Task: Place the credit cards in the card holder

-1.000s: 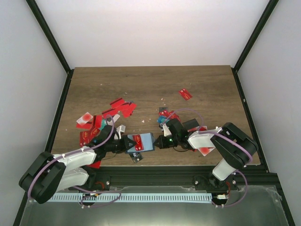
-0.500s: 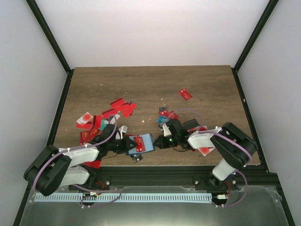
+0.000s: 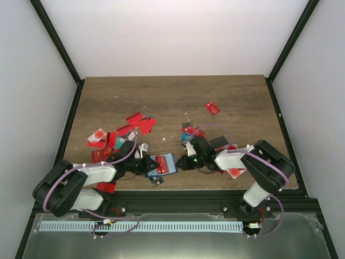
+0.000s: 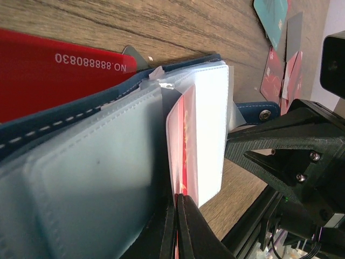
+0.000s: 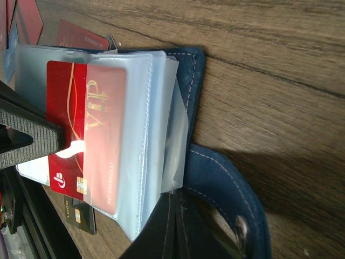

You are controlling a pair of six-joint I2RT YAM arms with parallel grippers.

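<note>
Wooden surface (image 3: 226,97) with loose credit cards (image 3: 137,123) scattered left and centre. The navy card holder (image 3: 168,162) sits open close to the near edge, between both arms. The right tool (image 5: 176,216) is clamped on its edge. The left tool (image 4: 177,217) pinches a red card (image 5: 86,118) partly inside a clear sleeve (image 5: 143,135). Best pushed straight, level with the sleeve; little room nearside, open room beyond

I read gold "VIP" on the held card (image 5: 86,121), and "NO.8888…" on the card (image 4: 48,75) under the holder (image 4: 54,128).
</note>
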